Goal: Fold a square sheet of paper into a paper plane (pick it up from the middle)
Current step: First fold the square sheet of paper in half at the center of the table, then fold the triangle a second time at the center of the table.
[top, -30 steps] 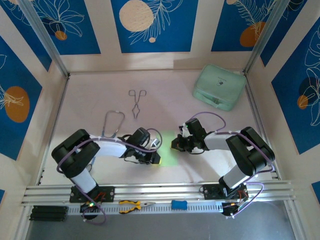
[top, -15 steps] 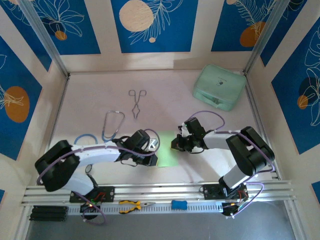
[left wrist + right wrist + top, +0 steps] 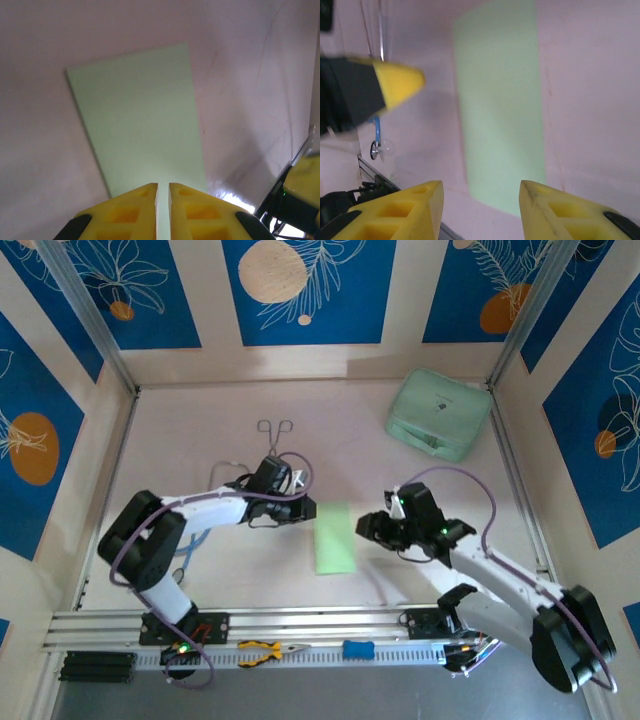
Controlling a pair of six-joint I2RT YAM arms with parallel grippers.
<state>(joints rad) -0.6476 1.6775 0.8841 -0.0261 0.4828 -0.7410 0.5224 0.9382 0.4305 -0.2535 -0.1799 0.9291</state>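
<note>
Top external view: square sheet of paper (image 3: pixel 334 538) lies flat on the table (image 3: pixel 350 440) as a narrow rectangle, apparently folded in half.
Sheet position: between the two hands, just beside each, gripped by neither.
Left hand (image 3: pixel 303 511): fingers almost together, empty; probably narrowed to press a crease.
Right hand (image 3: pixel 370 527): jaws moderately wide, empty, facing the sheet's long edge, likely ready for the next fold.

top: high behind arm bases, looking down on whole tabletop (image 3: pixel 340 440) | wrists: close, low, facing each other | shared: green paper (image 3: pixel 333 538)
</note>
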